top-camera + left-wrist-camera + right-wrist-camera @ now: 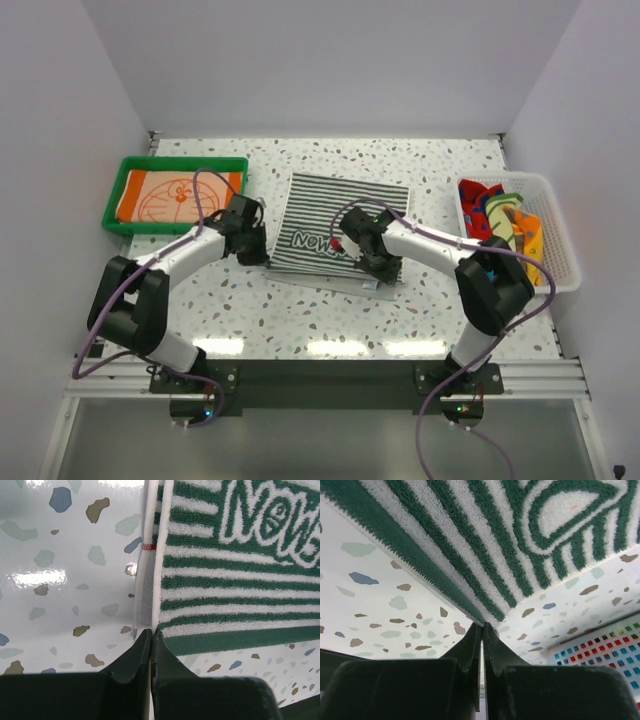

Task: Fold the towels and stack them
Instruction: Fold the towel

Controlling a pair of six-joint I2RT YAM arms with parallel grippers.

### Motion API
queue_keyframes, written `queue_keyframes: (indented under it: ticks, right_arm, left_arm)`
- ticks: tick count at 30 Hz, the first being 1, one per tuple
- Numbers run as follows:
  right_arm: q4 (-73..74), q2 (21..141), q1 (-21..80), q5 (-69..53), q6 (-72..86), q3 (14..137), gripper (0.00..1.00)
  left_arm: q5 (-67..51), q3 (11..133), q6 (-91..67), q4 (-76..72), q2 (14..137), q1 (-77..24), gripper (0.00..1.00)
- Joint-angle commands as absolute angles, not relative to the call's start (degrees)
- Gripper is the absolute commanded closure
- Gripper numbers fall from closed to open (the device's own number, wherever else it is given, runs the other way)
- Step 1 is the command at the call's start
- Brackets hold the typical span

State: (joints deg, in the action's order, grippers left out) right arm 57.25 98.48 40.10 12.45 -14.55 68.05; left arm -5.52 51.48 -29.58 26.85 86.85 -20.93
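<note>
The black-and-white striped towel (340, 215) lies spread in the middle of the table, lettering near its front edge. It looks green-and-white in the left wrist view (235, 580) and the right wrist view (485, 540). My left gripper (252, 238) (151, 632) is shut on its near left corner, on the white hem. My right gripper (375, 262) (482, 626) is shut on its near right corner, which is raised off the table. An orange towel with a cartoon drawing (175, 195) lies flat in the green tray. Several coloured towels (500, 215) are bunched in the white basket.
The green tray (180, 163) stands at the back left. The white mesh basket (560, 235) stands at the right edge. White walls enclose three sides.
</note>
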Motion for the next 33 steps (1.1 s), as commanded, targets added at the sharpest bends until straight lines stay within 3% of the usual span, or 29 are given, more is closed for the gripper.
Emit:
queue_keyframes:
  ticks: [1, 11, 21, 33]
  right_arm:
    - [57.31, 100.02, 39.64, 11.26, -14.15, 65.93, 1.0]
    - [56.68, 101.96, 39.64, 11.42, -12.83, 66.44, 1.0]
    - [68.1, 93.26, 39.9, 16.35, -10.11, 75.67, 1.0]
    - [64.52, 96.14, 41.13, 8.61, -10.46, 68.82, 1.0]
  left_arm:
    - [-0.53, 50.36, -28.83, 24.88, 88.5, -19.95, 1.0]
    - [-0.18, 51.24, -28.65, 24.87, 88.77, -20.04, 1.0]
    - [1.93, 58.71, -27.87, 31.55, 83.16, -19.95, 1.0]
    - [0.62, 49.57, -26.98, 28.48, 83.92, -20.04, 1.0]
